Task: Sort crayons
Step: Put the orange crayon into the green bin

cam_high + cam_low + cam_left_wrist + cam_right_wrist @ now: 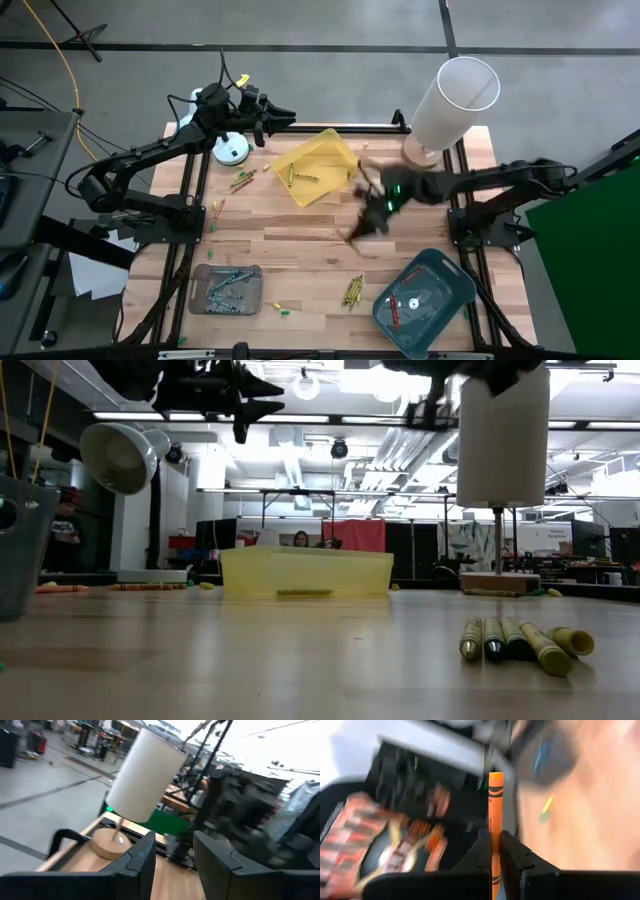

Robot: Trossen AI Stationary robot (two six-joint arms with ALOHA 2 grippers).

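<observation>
1. An orange crayon (495, 827) stands pinched between the right gripper's (495, 851) fingers, its paper wrapper marked with dark bands.
2. That right gripper (366, 222) hangs above the table's middle, between the yellow tray (314, 165) and the teal tray (424, 291).
3. The left gripper (173, 865), fingers apart and empty, is raised over the table's far edge near the lamp (453, 97).
4. Loose crayons (352, 291) lie beside the teal tray; others sit in the grey tray (227, 289).
</observation>
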